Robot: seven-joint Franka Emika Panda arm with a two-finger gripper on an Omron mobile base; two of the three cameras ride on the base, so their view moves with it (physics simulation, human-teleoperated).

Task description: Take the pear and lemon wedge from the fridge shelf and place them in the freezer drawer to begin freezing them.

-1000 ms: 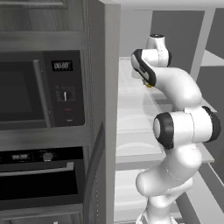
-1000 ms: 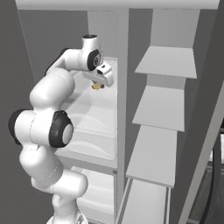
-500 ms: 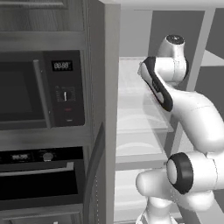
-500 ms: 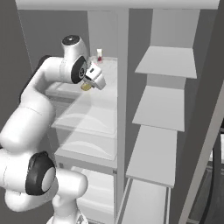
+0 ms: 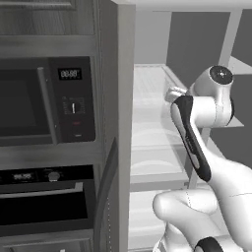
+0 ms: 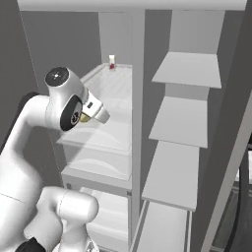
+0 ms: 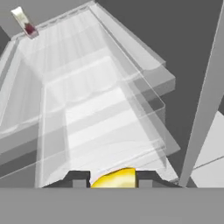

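While in gripper point(image 7: 113, 182), fruit point(image 7: 116, 176) off shelf point(image 7: 87, 109)

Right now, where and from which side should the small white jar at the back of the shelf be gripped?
Grip the jar across its white body, coming level from the open front of the fridge shelf: it stands upright at the back, bare shelf before it. The tool is shut on a yellow piece, likely the lemon wedge, so free it first.
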